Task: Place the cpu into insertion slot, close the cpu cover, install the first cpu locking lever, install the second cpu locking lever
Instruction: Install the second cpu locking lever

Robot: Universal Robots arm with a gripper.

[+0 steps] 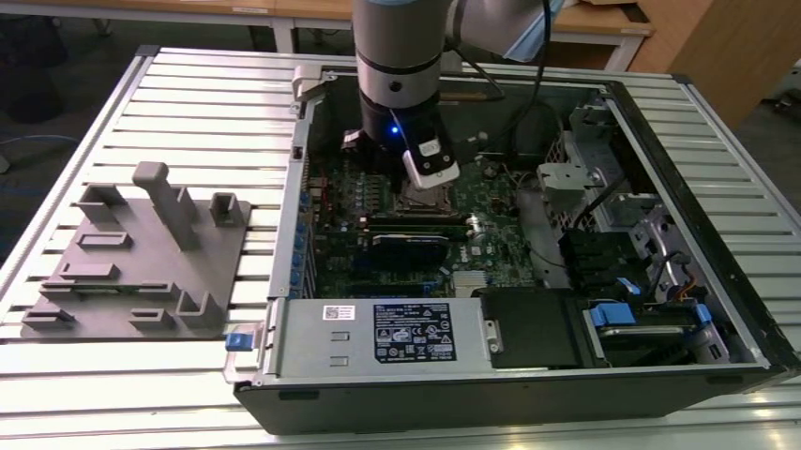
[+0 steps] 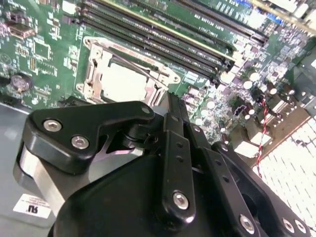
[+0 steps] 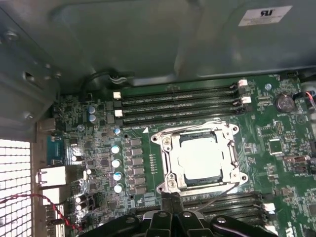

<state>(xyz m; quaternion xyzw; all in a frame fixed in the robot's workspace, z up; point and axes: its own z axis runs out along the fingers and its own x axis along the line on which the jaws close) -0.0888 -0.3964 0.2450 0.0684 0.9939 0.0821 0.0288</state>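
My arm [image 1: 398,66] reaches down into the open computer case [image 1: 526,375], which lies on a slatted metal table [image 1: 188,103]. A grey fixture block [image 1: 138,258] sits on that table, well apart from the case on the exterior view's left. Inside the case, the green motherboard [image 3: 98,148] takes up the floor, and I use its insertion slot [image 3: 200,158] as my landmark. My gripper [image 3: 173,207] hangs just beside the slot's edge, its fingers [image 2: 170,106] drawn together with nothing between them. The cpu cover [image 3: 170,163] lies flat on the slot, its silvery frame ringing the square cut-out. The cpu [image 3: 201,160] rests inside the slot, its pale metal top showing through the cover; it also shows in the second wrist view [image 2: 126,81]. Long black memory slots [image 3: 177,101] run along either side of the slot. Thin wire levers [image 2: 133,66] cross the cover; whether they are hooked I cannot tell.
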